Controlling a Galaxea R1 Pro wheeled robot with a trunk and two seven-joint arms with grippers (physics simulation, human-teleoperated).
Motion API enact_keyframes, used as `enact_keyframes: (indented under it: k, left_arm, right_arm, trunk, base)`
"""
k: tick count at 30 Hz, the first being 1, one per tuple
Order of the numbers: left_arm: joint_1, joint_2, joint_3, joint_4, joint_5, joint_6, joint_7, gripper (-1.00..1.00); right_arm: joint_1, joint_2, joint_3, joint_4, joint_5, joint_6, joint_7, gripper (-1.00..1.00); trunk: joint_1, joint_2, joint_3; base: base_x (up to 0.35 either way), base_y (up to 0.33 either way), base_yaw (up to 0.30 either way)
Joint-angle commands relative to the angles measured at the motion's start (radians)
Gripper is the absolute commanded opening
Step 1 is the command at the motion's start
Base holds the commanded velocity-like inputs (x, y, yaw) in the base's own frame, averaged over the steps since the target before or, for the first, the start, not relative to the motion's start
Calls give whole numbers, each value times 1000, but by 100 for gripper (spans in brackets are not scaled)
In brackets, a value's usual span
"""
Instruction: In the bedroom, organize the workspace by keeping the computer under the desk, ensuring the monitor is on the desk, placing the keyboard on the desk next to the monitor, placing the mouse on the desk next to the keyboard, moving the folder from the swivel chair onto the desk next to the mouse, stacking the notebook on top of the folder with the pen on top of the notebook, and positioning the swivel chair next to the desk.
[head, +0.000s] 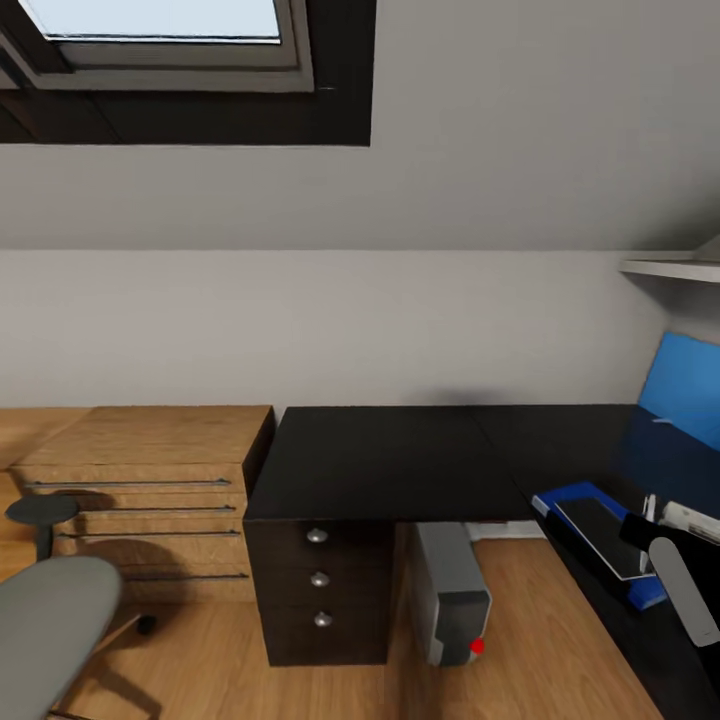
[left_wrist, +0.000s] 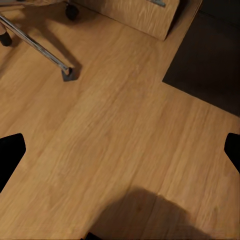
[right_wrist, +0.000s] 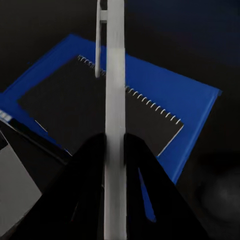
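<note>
While the head view looks at the corner of the bedroom, the black desk runs along the grey wall and turns down the right side. Three dark drawers sit under its left part, and the grey computer stands on the wooden floor under the desk, just beside the drawers. A light wooden cabinet stands to the left of the desk. The grey swivel chair is at the low left, well apart from the desk. On the right part of the desk lies the blue folder, and the dark notebook lies flat on top of it. The right wrist view shows the same pair: the notebook with its wire rings sits on the folder. The right gripper is clenched on the pen, a pale stick that stands between its two black fingers and hangs above the notebook. The pen also shows as a thin pale stick near the right edge of the head view. The left gripper is spread wide, with its black fingertips at both sides, holding nothing, above bare floor. Chair legs and a castor show nearby.
</note>
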Motion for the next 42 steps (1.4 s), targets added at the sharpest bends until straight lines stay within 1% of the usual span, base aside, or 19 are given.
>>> enact_keyframes:
  k: [1,12,17,19,21,22,23,24,25,26,27,29,35,38,39,41,42]
  left_arm:
    - [0,1,-4,-1,7,-4,5,100]
    - [0,1,-4,-1,7,-4,5,100]
    - [0,1,-4,-1,7,-4,5,100]
    - [0,1,-4,-1,7,-4,5,100]
    - [0,0,-4,-1,7,-4,5,100]
    - [0,0,-4,-1,7,-4,5,100]
    - [0,0,-4,-1,7,-4,5,100]
    - [0,0,-4,-1,7,-4,5,100]
    - [0,0,-4,-1,7,-4,5,100]
    - [0,0,-4,-1,7,-4,5,100]
    - [0,0,-4,-1,7,-4,5,100]
    - [0,0,-4,-1,7,-4,5,100]
    - [0,0,-4,-1,7,-4,5,100]
    - [0,0,-4,-1,7,-4,5,100]
    - [0,0,-4,-1,7,-4,5,100]
    - [0,0,-4,-1,6,-4,5,100]
    - [0,0,-4,-1,6,-4,5,100]
  right_arm:
    - [-1,0,1,-1,-12,1,-5,-100]
    - [-1,0,1,2,-11,0,-2,-100]
    - [-4,-3,1,35,-7,-20,4,-100]
    - [-12,-4,1,71,7,-34,12,-100]
    - [-38,-4,1,127,50,-46,24,-100]
    - [-45,-4,1,142,63,-49,29,-100]
    - [-71,-5,0,196,99,-69,52,-100]
    - [-87,-6,0,229,117,-83,66,-100]
    - [-114,-8,0,285,144,-102,86,-100]
    - [-125,-10,0,308,154,-109,93,-100]
    - [-154,-15,-1,376,177,-131,110,-100]
    - [-166,-18,-1,402,185,-142,116,-100]
    - [-179,-20,-1,438,193,-157,121,-100]
    - [-212,-21,-1,512,199,-198,122,-100]
    - [-229,-21,-1,550,210,-218,122,-100]
    - [-262,-21,-1,626,246,-253,123,-100]
    - [-269,-21,-1,642,256,-261,123,-100]
  trunk:
    - [0,-1,-1]
    - [0,-1,-1]
    - [0,-1,-1]
    - [0,-1,-1]
    - [0,-1,-1]
    - [0,-1,-1]
    - [0,-1,-1]
    - [0,-1,-1]
    - [0,-1,-1]
    - [0,-1,-1]
    - [0,-1,-1]
    - [0,-1,-1]
    - [0,-1,-1]
    - [0,-1,-1]
    - [0,-1,-1]
    - [0,-1,-1]
    - [0,-1,-1]
  base:
    - [260,0,-5]
    - [305,-3,-1]
    - [167,-53,0]
    - [57,-21,0]
    - [27,-10,0]
    - [17,-6,0]
    - [11,-4,0]
    - [9,-3,0]
    - [5,-2,0]
    - [4,-2,0]
    - [2,-1,0]
    - [1,0,0]
    - [0,0,0]
    - [0,0,0]
    - [0,0,0]
    - [0,0,0]
    - [0,0,0]
